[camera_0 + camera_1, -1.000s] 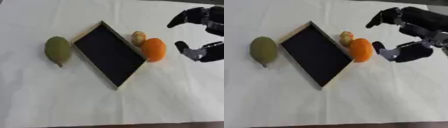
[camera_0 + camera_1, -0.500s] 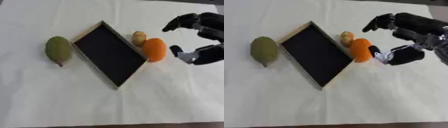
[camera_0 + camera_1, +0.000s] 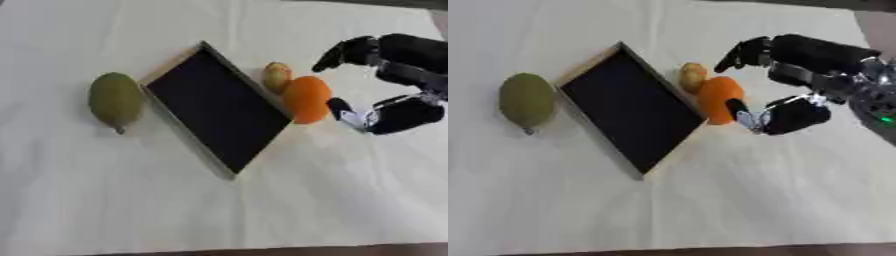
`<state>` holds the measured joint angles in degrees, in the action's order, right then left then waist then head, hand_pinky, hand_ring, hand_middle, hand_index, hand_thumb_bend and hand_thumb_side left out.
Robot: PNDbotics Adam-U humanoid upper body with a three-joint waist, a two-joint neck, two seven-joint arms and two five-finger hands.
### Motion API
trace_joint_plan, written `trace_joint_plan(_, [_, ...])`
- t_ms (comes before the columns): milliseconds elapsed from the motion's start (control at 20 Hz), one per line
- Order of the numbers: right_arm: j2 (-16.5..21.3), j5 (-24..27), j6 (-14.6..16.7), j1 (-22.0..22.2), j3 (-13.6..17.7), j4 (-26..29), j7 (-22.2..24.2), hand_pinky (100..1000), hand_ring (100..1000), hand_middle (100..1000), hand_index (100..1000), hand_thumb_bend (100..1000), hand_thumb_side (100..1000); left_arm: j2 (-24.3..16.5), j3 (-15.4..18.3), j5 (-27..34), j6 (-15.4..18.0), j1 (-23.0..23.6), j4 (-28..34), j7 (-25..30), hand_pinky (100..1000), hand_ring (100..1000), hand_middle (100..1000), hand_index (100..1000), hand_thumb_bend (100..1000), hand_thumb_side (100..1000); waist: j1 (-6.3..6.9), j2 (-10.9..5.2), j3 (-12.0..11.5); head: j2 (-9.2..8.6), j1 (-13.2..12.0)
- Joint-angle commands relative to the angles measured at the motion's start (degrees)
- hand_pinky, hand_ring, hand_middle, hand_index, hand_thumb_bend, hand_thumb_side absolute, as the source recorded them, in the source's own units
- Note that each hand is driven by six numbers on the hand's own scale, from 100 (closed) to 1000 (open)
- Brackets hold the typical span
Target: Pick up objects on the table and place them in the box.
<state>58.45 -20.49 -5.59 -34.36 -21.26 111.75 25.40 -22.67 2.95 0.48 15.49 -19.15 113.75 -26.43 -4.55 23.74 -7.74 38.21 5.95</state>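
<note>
The box (image 3: 219, 112), a shallow rectangular tray with a dark floor, lies diagonally on the white cloth (image 3: 262, 210) and holds nothing. Three items stand outside it: one orange fruit (image 3: 306, 99) touching its right long side, one small tan item (image 3: 277, 76) just beyond the orange and also against that side, and one green mango (image 3: 114, 100) off its left long side, long axis roughly upright in the view. The right hand (image 3: 789, 75), the only hand in view, lies to the right of the orange with fingers and thumb spread wide, the thumb tip just beside the fruit and the fingers arched above it; nothing is held. The orange is probably the item to be grasped first.
</note>
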Motion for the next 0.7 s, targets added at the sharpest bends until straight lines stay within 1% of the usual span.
trace_joint_plan(50, [-0.4, -1.3, 0.6, -1.6, 0.0, -2.7, 0.8, 905, 849, 849, 888, 151, 391, -0.7, 0.0, 0.2, -0.1, -0.6, 0.8, 0.2, 677, 698, 747, 814, 290, 627, 0.14, -0.97, 0.0, -0.43, 0.1])
trace_joint_plan(150, [-1.3, -2.5, 1.3, -2.3, -0.4, -4.6, 1.0, 905, 850, 852, 887, 186, 380, -0.6, 0.0, 0.2, -0.1, -0.5, 0.8, 0.3, 677, 698, 747, 814, 289, 627, 0.1, -0.88, -0.1, -0.5, 0.0])
trace_joint_plan(200, [-1.8, -3.1, 1.6, -2.6, -0.5, -5.4, 1.0, 905, 852, 856, 888, 218, 358, -0.6, 0.0, 0.2, -0.1, -0.5, 0.8, 0.3, 676, 698, 747, 814, 288, 628, 0.08, -0.84, -0.1, -0.53, 0.0])
trace_joint_plan(300, [-2.6, -4.5, 2.0, -3.2, -0.8, -7.2, 0.9, 904, 853, 860, 888, 240, 355, -0.5, -0.1, 0.2, -0.2, -0.5, 0.8, 0.3, 676, 699, 747, 814, 285, 628, 0.05, -0.76, -0.1, -0.58, -0.1])
trace_joint_plan(450, [-3.9, -6.5, 2.0, -3.9, -1.0, -9.9, 0.1, 903, 853, 861, 888, 242, 354, -0.4, -0.1, 0.3, -0.2, -0.6, 0.8, 0.3, 677, 699, 748, 814, 284, 628, 0.03, -0.67, -0.2, -0.71, -0.2])
trace_joint_plan(550, [-4.6, -7.3, 1.8, -4.2, -1.0, -11.5, -0.4, 903, 854, 861, 888, 248, 363, -0.4, -0.1, 0.3, -0.2, -0.5, 0.8, 0.4, 677, 700, 748, 814, 282, 629, 0.02, -0.62, -0.2, -0.77, -0.2])
trace_joint_plan(600, [-4.8, -7.8, 1.8, -4.4, -1.1, -12.2, -0.5, 902, 856, 864, 889, 268, 374, -0.4, -0.1, 0.3, -0.3, -0.5, 0.8, 0.4, 677, 700, 748, 813, 281, 629, 0.0, -0.6, -0.3, -0.79, -0.3])
trace_joint_plan(700, [-5.3, -9.2, 2.0, -4.6, -1.4, -13.9, 0.2, 900, 857, 861, 888, 275, 409, -0.3, -0.1, 0.3, -0.3, -0.5, 0.8, 0.4, 677, 700, 748, 813, 280, 629, -0.03, -0.55, -0.3, -0.82, -0.3])
